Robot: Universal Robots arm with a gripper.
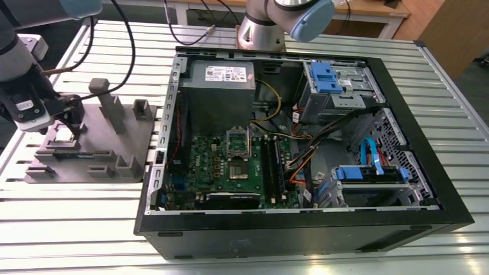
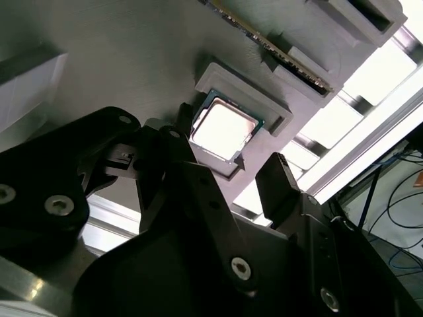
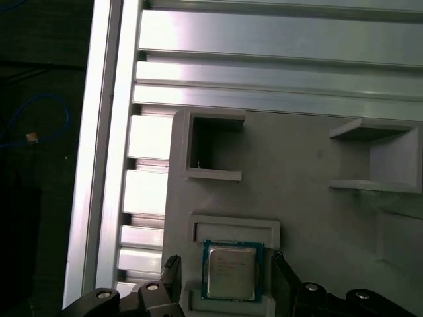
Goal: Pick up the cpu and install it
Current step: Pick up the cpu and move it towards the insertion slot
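The cpu [image 1: 61,136] is a small silver square chip lying flat in a shallow recess of the grey plastic fixture [image 1: 99,154], at the exterior view's left. My gripper [image 1: 68,122] hangs just above it. In both wrist views the black fingers [image 3: 170,276] stand on either side of the cpu [image 3: 231,271] with a gap to each edge. The gripper [image 2: 232,157] is open around the cpu [image 2: 223,130] and holds nothing. The metal-framed socket [image 1: 239,170] lies on the green motherboard inside the open computer case.
The black computer case [image 1: 306,229] takes up the middle and the exterior view's right, with cables, blue drive brackets [image 1: 324,77] and a power supply [image 1: 221,77] inside. Upright blocks [image 1: 107,100] rise from the fixture near the gripper. The slatted metal table [image 1: 77,217] lies underneath.
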